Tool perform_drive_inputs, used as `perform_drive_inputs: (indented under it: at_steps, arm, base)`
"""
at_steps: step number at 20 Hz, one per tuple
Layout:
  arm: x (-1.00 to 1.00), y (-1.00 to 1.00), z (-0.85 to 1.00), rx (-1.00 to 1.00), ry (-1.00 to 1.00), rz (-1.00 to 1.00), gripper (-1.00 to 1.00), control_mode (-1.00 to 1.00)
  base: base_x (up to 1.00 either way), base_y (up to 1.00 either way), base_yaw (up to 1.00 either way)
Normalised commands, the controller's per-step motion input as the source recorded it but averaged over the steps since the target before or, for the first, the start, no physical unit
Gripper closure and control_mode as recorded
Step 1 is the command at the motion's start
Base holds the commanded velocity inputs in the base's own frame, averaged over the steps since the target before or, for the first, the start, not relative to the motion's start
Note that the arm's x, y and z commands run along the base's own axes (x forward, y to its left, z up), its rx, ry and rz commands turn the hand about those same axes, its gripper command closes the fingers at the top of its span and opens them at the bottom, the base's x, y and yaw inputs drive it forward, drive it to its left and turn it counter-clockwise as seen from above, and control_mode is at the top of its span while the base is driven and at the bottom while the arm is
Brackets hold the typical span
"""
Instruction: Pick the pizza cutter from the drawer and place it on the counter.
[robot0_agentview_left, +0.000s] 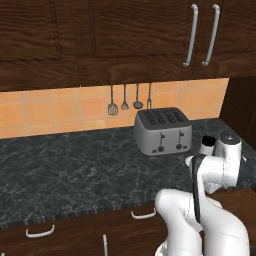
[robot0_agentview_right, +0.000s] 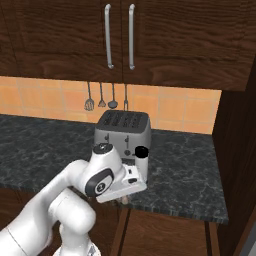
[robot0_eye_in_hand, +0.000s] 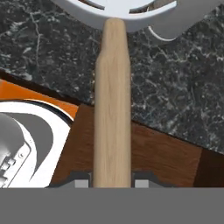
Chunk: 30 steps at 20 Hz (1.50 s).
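Note:
The pizza cutter (robot0_eye_in_hand: 112, 109) shows in the hand view as a light-tan wooden handle running up the middle to a whitish round wheel at the top edge. My gripper (robot0_eye_in_hand: 112, 183) is shut on the lower end of that handle, with a dark fingertip (robot0_eye_in_hand: 81, 183) on either side. Behind the cutter lies the black-grey marbled counter (robot0_eye_in_hand: 175, 78), with brown wood of the drawer (robot0_eye_in_hand: 166, 153) below its edge. In the right base view my gripper (robot0_agentview_right: 123, 196) hangs at the counter's (robot0_agentview_right: 190, 175) front edge, and a bit of tan handle pokes out under it.
A silver toaster (robot0_agentview_left: 162, 131) (robot0_agentview_right: 123, 132) stands at the back of the counter (robot0_agentview_left: 75, 170). A black-capped white shaker (robot0_agentview_left: 208, 145) (robot0_agentview_right: 142, 160) sits just in front of it, near my hand. Dark utensils (robot0_agentview_left: 125, 102) hang on the orange tiled wall. A tall dark cabinet side bounds the right.

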Motion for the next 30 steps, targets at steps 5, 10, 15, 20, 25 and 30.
perform_drive_inputs:
  at_steps: [5,10,15,20,25,30]
  arm:
    - [0.68,0.9,0.0,0.0,0.0,0.23,1.0,-1.0]
    - [0.64,0.96,0.0,0.0,0.0,0.17,1.0,-1.0]
    - [0.48,0.96,0.0,0.0,0.03,0.1,1.0,-1.0]
    - [0.38,0.82,-0.01,0.0,0.09,0.02,1.0,-1.0]
    - [0.47,0.62,-0.08,0.0,0.11,0.01,1.0,-1.0]
    - [0.43,0.25,-0.14,0.0,0.08,0.03,1.0,-1.0]
  base:
    - [0.0,0.0,0.0]
    - [0.0,0.0,0.0]
    - [0.0,0.0,0.0]
    - [0.0,0.0,0.0]
    - [0.0,0.0,0.0]
    - [0.0,0.0,0.0]
